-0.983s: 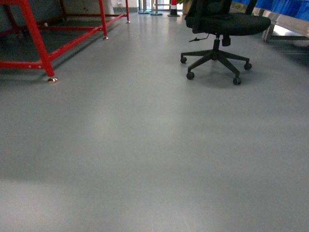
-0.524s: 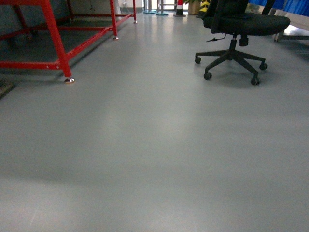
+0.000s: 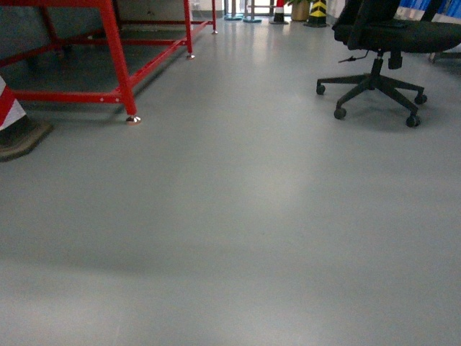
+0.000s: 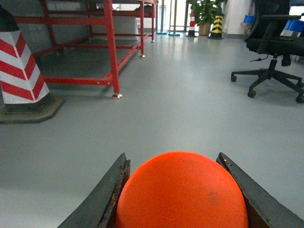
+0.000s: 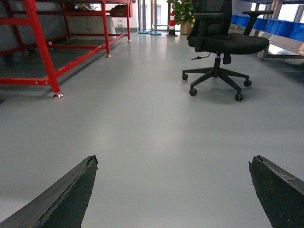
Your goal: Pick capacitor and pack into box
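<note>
Grey floor (image 3: 230,238) on every side, with a striped cone (image 4: 21,71) ahead and left of the left gripper (image 4: 173,160), a red frame (image 4: 111,47) just right of the cone, and that gripper clamped round an orange rounded thing (image 4: 183,197), likely the capacitor. Further right, right gripper (image 5: 173,164) spread wide and empty, an office chair (image 5: 218,45) well ahead of it and blue bins (image 5: 280,26) beyond to its right, contents out of sight; no pink box anywhere in view. Drive smoothly with the clamp firm, steer between frame and chair, and find the box before lowering anything.
</note>
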